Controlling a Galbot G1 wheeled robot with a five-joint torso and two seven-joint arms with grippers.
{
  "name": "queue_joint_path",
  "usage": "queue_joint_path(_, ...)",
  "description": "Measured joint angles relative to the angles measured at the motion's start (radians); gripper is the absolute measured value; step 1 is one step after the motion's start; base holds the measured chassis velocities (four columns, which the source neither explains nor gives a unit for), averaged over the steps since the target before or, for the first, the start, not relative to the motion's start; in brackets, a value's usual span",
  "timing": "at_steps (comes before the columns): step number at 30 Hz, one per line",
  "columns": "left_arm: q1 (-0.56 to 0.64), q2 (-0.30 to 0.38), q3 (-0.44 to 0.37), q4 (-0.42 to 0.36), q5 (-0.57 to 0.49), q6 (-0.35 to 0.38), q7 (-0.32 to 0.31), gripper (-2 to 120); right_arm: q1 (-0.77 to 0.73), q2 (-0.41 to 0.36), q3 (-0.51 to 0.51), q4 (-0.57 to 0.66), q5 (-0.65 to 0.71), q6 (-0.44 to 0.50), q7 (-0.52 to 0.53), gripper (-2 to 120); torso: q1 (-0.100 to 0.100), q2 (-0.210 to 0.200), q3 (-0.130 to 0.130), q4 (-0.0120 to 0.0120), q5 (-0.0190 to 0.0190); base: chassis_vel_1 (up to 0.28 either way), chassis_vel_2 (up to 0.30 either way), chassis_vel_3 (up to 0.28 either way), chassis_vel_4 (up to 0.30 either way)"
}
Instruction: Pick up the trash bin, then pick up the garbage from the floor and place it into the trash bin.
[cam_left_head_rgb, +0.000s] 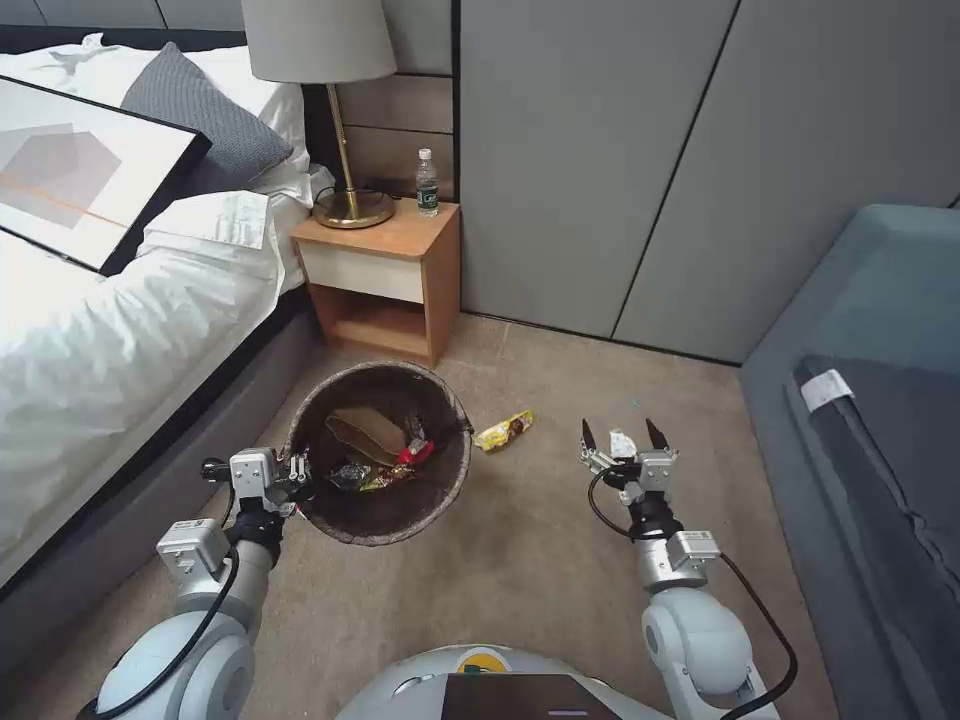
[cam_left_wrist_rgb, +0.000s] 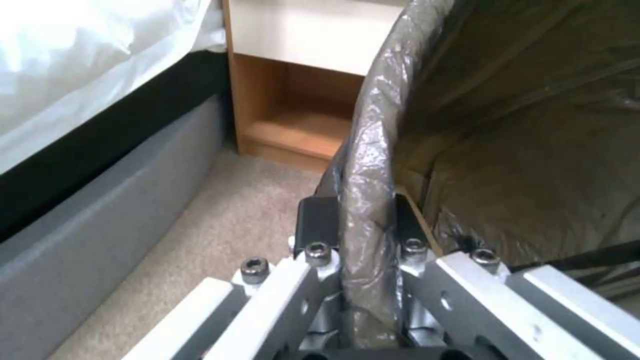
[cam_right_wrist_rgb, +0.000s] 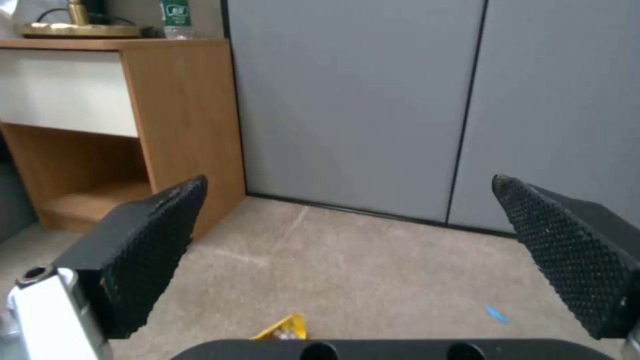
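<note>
The trash bin (cam_left_head_rgb: 352, 392), lined with a dark bag, hangs just above the carpet in front of me. My left gripper (cam_left_head_rgb: 297, 470) is shut on its near left rim; the left wrist view shows the gripper (cam_left_wrist_rgb: 360, 212) with one finger on each side of the bag-covered rim (cam_left_wrist_rgb: 371, 120). Inside the bin lie tan paper (cam_left_head_rgb: 368, 430), a red wrapper (cam_left_head_rgb: 417, 452) and other litter. A yellow wrapper (cam_left_head_rgb: 503, 430) lies on the floor right of the bin, also seen low in the right wrist view (cam_right_wrist_rgb: 285, 327). My right gripper (cam_left_head_rgb: 618, 435) is open, with a white scrap (cam_left_head_rgb: 622, 443) showing between its fingers from above.
A wooden nightstand (cam_left_head_rgb: 385, 275) with a lamp (cam_left_head_rgb: 345, 120) and a bottle (cam_left_head_rgb: 427, 183) stands behind the bin. The bed (cam_left_head_rgb: 110, 330) runs along the left, a grey sofa (cam_left_head_rgb: 870, 400) along the right, grey wall panels behind. A tiny blue scrap (cam_left_head_rgb: 633, 403) lies on the carpet.
</note>
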Motion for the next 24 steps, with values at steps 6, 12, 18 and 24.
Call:
queue_joint_path(6, -0.001, -0.001, 0.000, 0.002, 0.000, -0.001, 0.000, 2, 0.000, 0.000, -0.001, -0.001, 0.000, 0.002, 0.000, 100, 0.000, 0.000, 0.000, -0.0001, 0.0000, -0.125, 0.148, 0.120, -0.139)
queue_joint_path(12, -0.003, -0.001, 0.000, 0.003, -0.001, -0.001, 0.000, 2, 0.000, -0.002, 0.000, -0.001, 0.000, 0.002, 0.000, 100, 0.000, 0.000, 0.000, 0.0000, 0.0001, -0.126, 0.115, 0.136, -0.118)
queue_joint_path(18, -0.003, -0.001, 0.000, 0.003, -0.001, -0.002, 0.000, 2, 0.001, -0.002, 0.000, -0.002, 0.000, 0.002, 0.000, 100, 0.000, 0.000, 0.000, -0.0001, 0.0000, -0.120, 0.131, 0.117, -0.113)
queue_joint_path(24, -0.003, -0.002, 0.000, 0.003, -0.001, -0.002, 0.000, 2, 0.001, -0.002, 0.000, -0.003, 0.003, 0.007, -0.001, 100, 0.000, 0.000, 0.000, -0.0001, 0.0001, -0.142, 0.131, 0.141, -0.129)
